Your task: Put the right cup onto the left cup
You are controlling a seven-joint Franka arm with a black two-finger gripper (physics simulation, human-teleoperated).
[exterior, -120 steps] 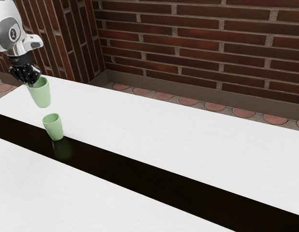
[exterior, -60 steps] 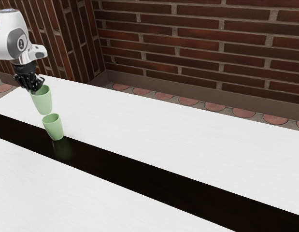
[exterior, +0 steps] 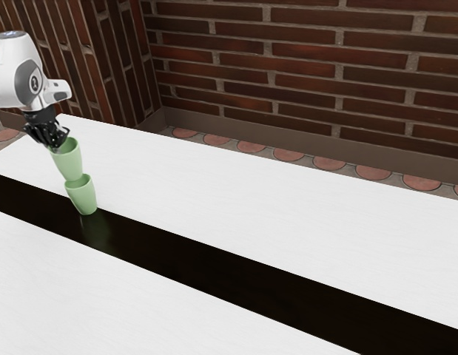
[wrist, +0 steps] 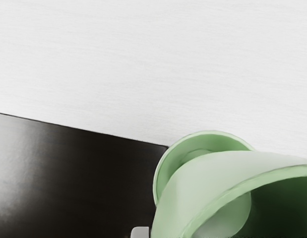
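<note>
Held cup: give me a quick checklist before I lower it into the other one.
1. Gripper on the held cup's rim: ok.
2. Lower cup standing on its base: ok.
3. Held cup's base over the lower cup's mouth: ok, they overlap in both views.
4. Even gap between the walls all round: cannot tell, the held cup hides part of the lower rim.
5. Held cup fully nested, ready for release: not ok, most of it stands above the lower rim.
</note>
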